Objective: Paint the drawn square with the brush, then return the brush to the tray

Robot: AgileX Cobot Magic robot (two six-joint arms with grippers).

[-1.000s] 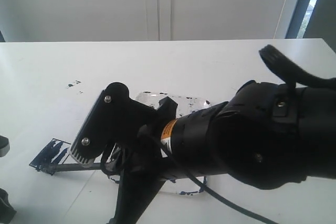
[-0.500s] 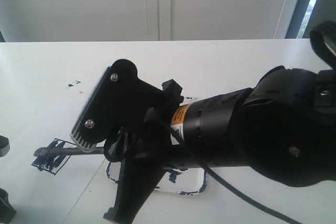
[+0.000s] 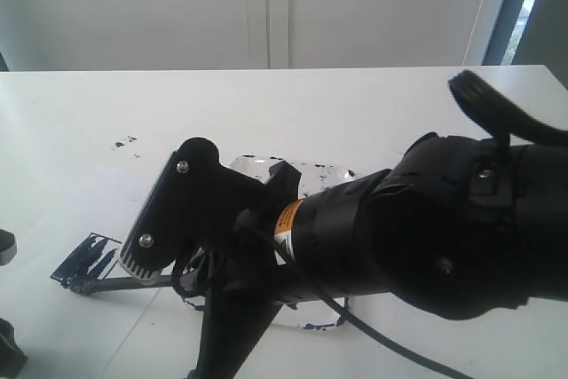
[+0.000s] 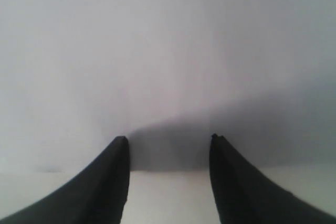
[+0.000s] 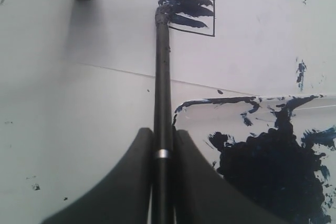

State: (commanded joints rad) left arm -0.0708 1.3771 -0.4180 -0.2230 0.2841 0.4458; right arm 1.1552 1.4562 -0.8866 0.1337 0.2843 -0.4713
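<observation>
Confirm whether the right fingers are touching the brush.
Touching. The right wrist view shows both right fingers pressed against the brush shaft, one on each side, with no gap.

Orange label (image 3: 286,219), print unreadable

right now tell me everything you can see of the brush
The brush is a long, thin black stick with a narrow silver band and a tip loaded with dark blue paint. The right gripper is shut on its shaft at the band. Its tip appears to rest on a corner of the drawn square, already streaked blue, and the shaft runs beside the rim of the tray.
</observation>
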